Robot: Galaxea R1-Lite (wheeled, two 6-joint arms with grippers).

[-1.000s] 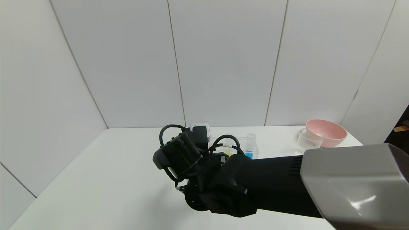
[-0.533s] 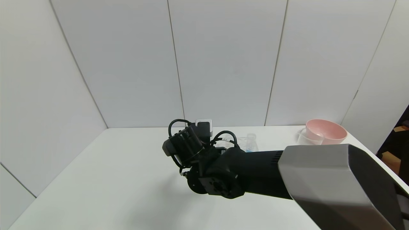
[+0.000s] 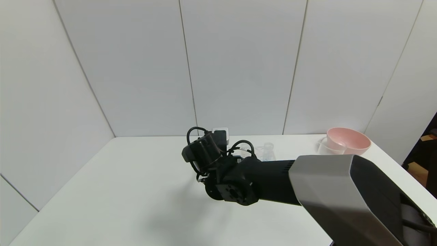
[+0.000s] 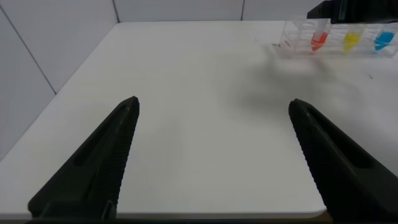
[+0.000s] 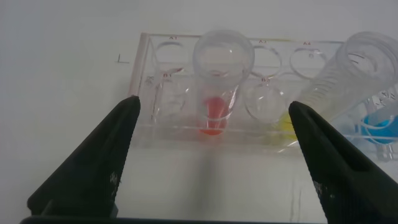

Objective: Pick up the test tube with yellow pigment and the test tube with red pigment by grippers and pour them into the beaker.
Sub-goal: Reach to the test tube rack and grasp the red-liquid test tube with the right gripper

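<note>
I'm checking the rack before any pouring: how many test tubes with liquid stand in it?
3, all upright in the clear rack: the red tube, the yellow tube beside it, and the blue tube at the end. No others show.

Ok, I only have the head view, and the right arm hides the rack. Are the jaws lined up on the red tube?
Observer: Yes. The right wrist view shows the red tube standing in the rack, centred between the right gripper's open jaws, not yet gripped.
Operator: And the yellow one?
Observer: The yellow tube stands in the same rack, close to one finger.
Operator: Left arm?
Observer: The left gripper hangs open over the table, far from the rack.
</note>
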